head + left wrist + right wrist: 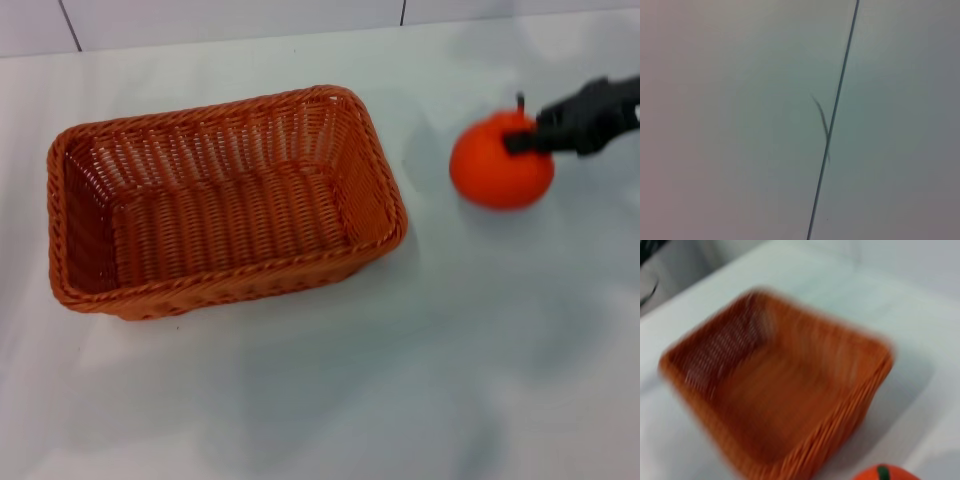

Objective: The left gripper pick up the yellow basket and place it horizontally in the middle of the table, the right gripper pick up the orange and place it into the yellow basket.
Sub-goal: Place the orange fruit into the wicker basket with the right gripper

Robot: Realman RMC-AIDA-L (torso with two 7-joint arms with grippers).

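The basket is an orange-brown woven wicker basket. It stands upright and empty on the white table, left of centre in the head view, with its long side running left to right. It also shows, blurred, in the right wrist view. The orange is to the right of the basket, apart from it. The right gripper reaches in from the right edge and is closed on the orange's raised top by the stem. The orange's top shows in the right wrist view. The left gripper is out of view.
The white table spreads in front of and around the basket. A white tiled wall runs along the far edge. The left wrist view shows only a pale surface with a dark seam.
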